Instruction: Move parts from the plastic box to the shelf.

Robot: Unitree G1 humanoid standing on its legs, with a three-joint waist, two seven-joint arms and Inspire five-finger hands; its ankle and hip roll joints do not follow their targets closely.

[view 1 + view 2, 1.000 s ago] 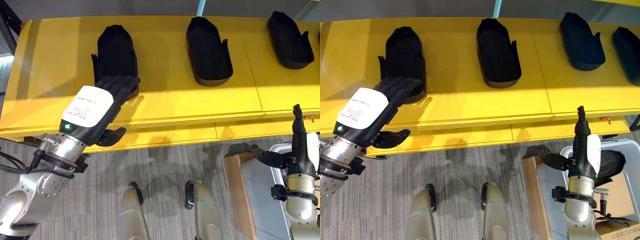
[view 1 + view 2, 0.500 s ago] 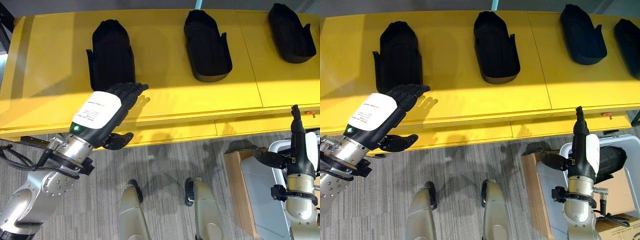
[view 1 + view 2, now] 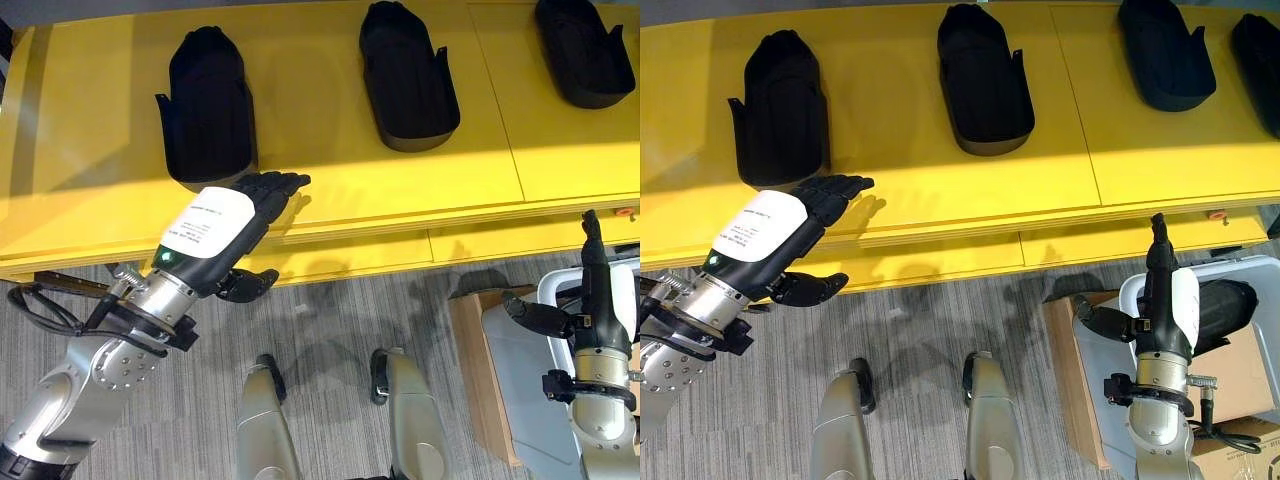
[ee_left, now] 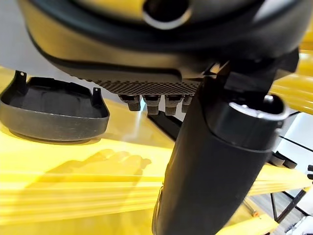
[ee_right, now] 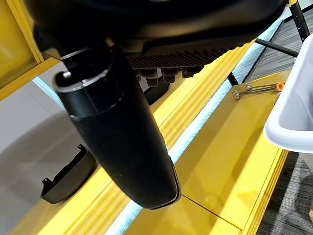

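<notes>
Leftmost black moulded plastic part (image 3: 207,105) sits flat on the yellow shelf (image 3: 330,190), in line with more black parts (image 3: 405,72) along it, and the left hand (image 3: 225,225) has backed off it: a second ago its fingertips were at the part's near edge, now they hover clear over the shelf's front lip, fingers straight and released, holding nothing. That reads as a finished placement. Another black part (image 3: 1225,310) waits in the white plastic box (image 3: 1255,270) at lower right, where the right hand (image 3: 1160,300) stands upright, fingers extended, empty.
</notes>
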